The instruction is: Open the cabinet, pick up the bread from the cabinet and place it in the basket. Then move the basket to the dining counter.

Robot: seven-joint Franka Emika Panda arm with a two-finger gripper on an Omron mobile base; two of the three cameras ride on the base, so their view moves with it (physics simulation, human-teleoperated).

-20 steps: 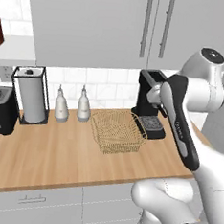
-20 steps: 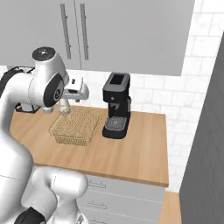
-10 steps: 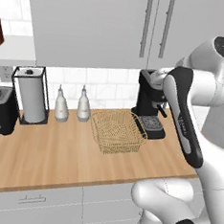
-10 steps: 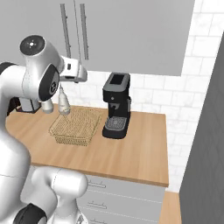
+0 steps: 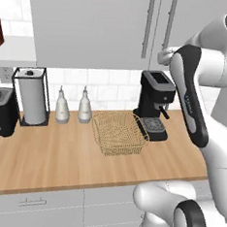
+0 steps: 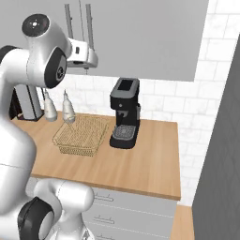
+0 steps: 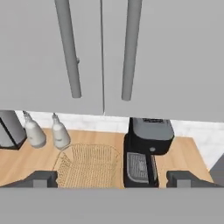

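Hand view showed the gripper [image 7: 111,178] spread wide, facing the shut cabinet [image 7: 166,57] and its two bar handles [image 7: 69,48], apparently lined up to grasp one

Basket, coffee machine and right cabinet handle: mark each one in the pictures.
basket [image 5: 119,133]: left base view, on its mesh floor.
coffee machine [image 6: 124,111]: right base view, on its black front.
right cabinet handle [image 7: 131,52]: hand view, midway down the grey bar.

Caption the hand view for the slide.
Open claw faces the shut cabinet and its two handles, with the empty basket and coffee machine below.
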